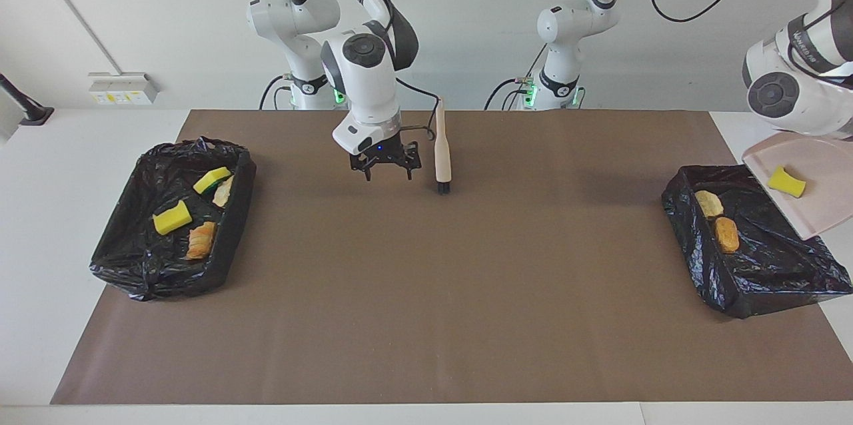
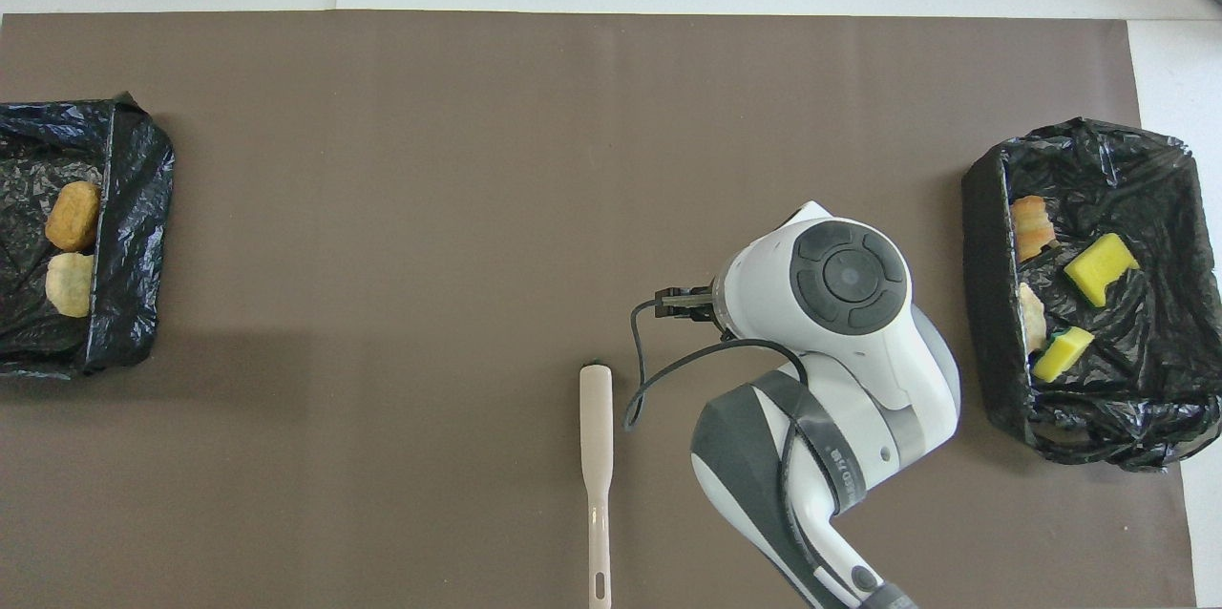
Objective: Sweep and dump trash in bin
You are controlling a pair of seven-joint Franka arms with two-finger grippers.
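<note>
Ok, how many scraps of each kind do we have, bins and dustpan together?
Yellow sponges: 3
Brown rolls: 2
Pale chunks: 2
Total: 7

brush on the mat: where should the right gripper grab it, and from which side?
Take the hand brush by its slim handle, from straight above, closing across its width. It lies on the mat with its bristle head farther from the robots, and the handle is its narrowest part. The right gripper hangs open beside it.
</note>
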